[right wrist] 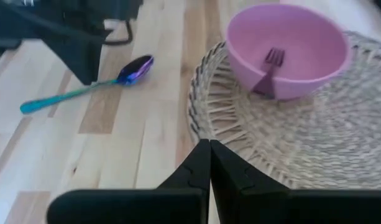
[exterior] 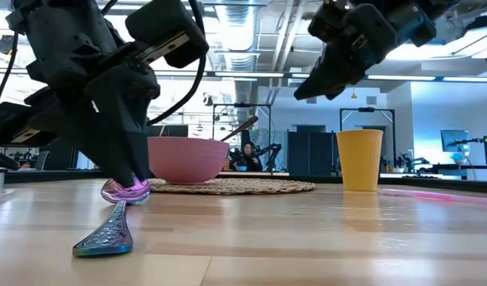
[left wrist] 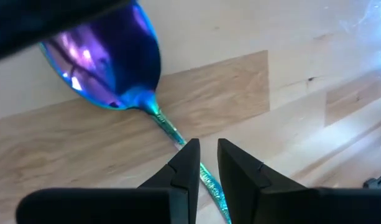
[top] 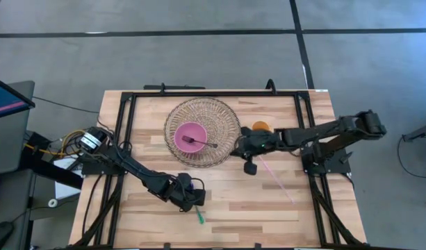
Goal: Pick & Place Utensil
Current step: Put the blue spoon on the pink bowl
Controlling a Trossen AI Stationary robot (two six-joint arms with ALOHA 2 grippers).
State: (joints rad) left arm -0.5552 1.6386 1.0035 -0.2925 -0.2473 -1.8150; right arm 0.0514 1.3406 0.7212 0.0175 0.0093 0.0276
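An iridescent spoon (left wrist: 109, 62) is held tilted over the wooden table near its front edge, seen also as spoon (top: 199, 217), spoon (exterior: 108, 226) and spoon (right wrist: 84, 87). My left gripper (left wrist: 209, 162) stands over it, pointing down, with its fingers closed to a narrow gap on the handle just behind the bowl; it also shows as left gripper (exterior: 136, 179). My right gripper (right wrist: 209, 165) is shut and empty. It hovers beside the woven mat (top: 223, 149), as right gripper (top: 249, 165). A pink bowl (top: 192, 137) on the mat holds a fork (right wrist: 271, 62). My left gripper pinches the spoon's handle near the neck (left wrist: 181, 142) between its two fingers, coming from above and pointing down. The handle runs slantwise through the narrow gap. The spoon rests on the table with its handle end (exterior: 100, 242) down.
A yellow cup (exterior: 359, 159) stands right of the mat, shown as cup (top: 260, 127). A pink straw (top: 275, 177) lies on the table in front of the right arm. A black frame (top: 122, 125) runs along the table's sides. Bare wood lies between the spoon and the mat.
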